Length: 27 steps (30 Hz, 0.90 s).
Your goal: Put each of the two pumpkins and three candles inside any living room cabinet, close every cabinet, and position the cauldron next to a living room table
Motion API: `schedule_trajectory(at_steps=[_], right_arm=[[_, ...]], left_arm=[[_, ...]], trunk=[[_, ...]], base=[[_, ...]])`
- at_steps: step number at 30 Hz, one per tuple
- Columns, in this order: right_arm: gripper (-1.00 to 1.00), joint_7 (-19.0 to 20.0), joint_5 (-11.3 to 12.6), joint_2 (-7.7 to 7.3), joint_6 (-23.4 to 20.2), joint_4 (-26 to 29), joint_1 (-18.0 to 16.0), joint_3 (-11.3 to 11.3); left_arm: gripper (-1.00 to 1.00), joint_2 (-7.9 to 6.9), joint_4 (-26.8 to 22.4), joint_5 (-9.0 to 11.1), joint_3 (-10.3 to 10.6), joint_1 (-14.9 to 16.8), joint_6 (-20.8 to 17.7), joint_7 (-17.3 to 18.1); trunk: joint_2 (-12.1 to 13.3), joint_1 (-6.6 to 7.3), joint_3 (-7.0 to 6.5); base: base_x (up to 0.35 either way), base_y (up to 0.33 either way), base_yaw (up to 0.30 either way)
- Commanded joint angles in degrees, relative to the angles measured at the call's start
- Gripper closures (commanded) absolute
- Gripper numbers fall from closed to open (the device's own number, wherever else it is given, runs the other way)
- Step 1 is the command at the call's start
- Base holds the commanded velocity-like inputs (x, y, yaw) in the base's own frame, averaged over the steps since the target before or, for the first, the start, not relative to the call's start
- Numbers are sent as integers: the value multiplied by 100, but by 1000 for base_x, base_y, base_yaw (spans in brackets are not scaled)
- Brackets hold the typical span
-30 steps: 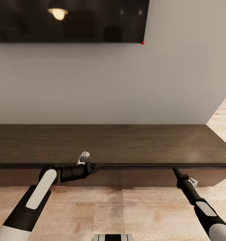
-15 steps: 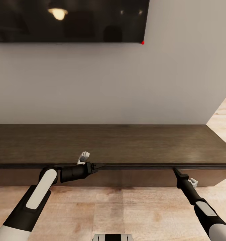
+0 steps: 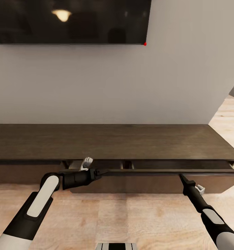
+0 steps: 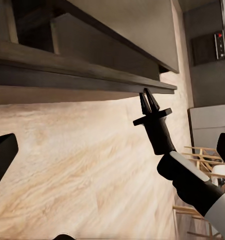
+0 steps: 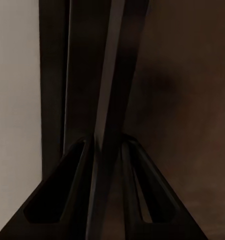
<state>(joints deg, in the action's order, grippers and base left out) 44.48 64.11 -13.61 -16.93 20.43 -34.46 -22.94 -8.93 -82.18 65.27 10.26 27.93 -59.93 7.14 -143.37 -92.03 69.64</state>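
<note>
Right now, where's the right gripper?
In the head view the right gripper is low on the right, its fingers pinching the front edge of the cabinet drawer, across from the left gripper.

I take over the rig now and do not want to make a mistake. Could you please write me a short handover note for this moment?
Left gripper: open, holding nothing, at the top edge of the cabinet front.
Right gripper: pinched shut on that same edge, further right.
Cabinet: the front is pulled out a little, and a narrow gap shows under the top.
Done: opening has begun.
Left: probably pull the front out fully, put both pumpkins and the three candles inside, close every cabinet, and set the cauldron next to the table.
</note>
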Motion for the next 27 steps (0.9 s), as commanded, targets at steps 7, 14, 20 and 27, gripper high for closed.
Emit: schedule_trajectory(at_steps=[7,14,20,27], right_arm=[[100,60,163,-1,-116,14,-9,-52],[100,61,167,-1,-111,14,-8,-59],[100,61,179,-1,-109,21,-8,-61],[100,68,189,1,-102,23,-8,-61]], left_arm=[[-100,-4,0,-58,2,2,-7,59],[-100,-4,0,-58,2,2,-7,59],[-100,-4,0,-58,2,2,-7,59],[-100,-4,0,-58,2,2,-7,59]], trunk=[[-3,5,3],[-3,5,3],[-3,5,3],[-3,5,3]], base=[[-207,0,0],[-135,0,0],[-16,0,0],[-1,0,0]])
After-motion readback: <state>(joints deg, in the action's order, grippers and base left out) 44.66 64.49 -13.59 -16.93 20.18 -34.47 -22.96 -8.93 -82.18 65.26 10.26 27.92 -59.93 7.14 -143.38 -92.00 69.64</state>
